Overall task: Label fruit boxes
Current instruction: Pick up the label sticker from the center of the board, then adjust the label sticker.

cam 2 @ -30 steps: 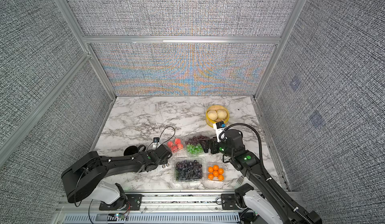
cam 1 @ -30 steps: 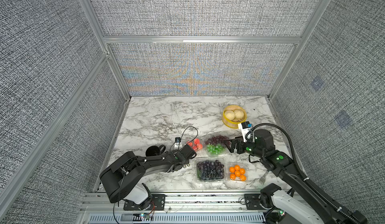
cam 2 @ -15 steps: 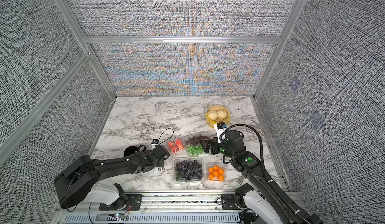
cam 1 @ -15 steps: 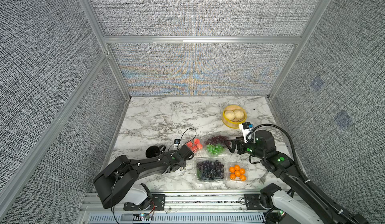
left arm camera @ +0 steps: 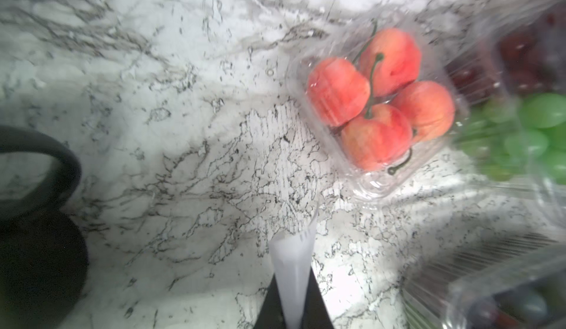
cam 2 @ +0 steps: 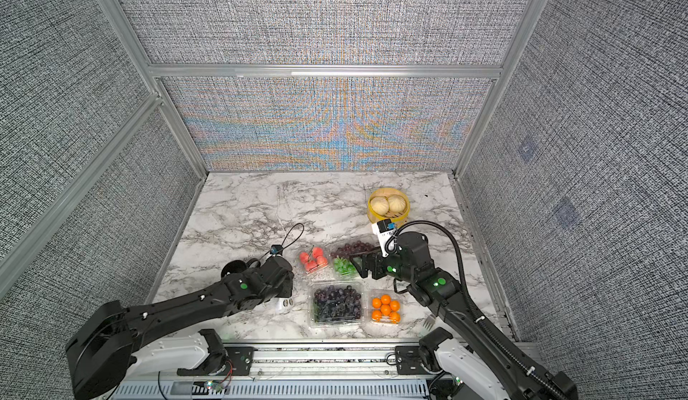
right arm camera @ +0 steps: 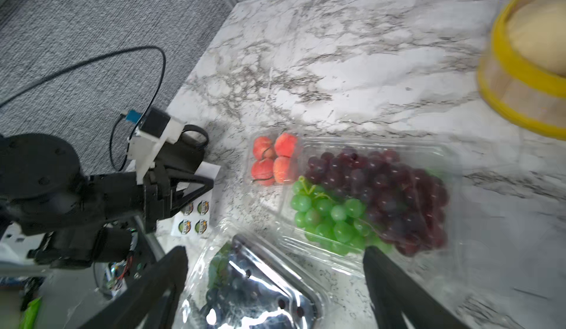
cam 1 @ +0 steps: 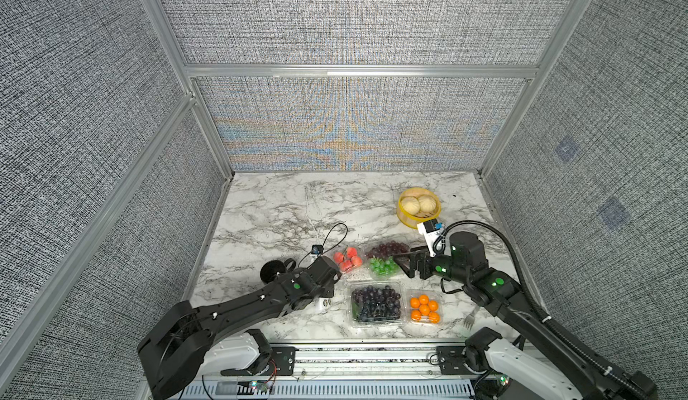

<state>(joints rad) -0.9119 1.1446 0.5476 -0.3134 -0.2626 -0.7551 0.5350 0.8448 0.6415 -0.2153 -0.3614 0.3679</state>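
Grey woven walls close in a marbled surface (cam 1: pixel 283 208), where the four fruit boxes sit in a tight cluster near the front. The red fruit box (cam 1: pixel 347 260) and the mixed grape box (cam 1: pixel 385 258) are side by side, with the dark grape box (cam 1: pixel 376 303) and the orange box (cam 1: pixel 424 308) just in front of them. No label can be made out on any lid. The left pincer (left arm camera: pixel 293 284) is clamped on one edge of the white sticker sheet (right arm camera: pixel 196 217), just beside the red fruit box; whether the sheet is clear of the surface cannot be told. The right pincer (right arm camera: pixel 275 252) hovers with its jaws spread wide and nothing between them, above the gap between the two grape boxes. The main risk is probably the sheet, which is thin and held by one margin only. It could sag, fold on itself or slide out of the pinch when a sticker is pulled. A pull at the wrong angle might tear the backing or drag the whole sheet instead of freeing one label. The clamshells look light and are crowded together, so a low pass by the spread jaws could shove one or dent a lid. The left arm also lies near a black mug (cam 1: pixel 273 269), which a wide swing could knock over.
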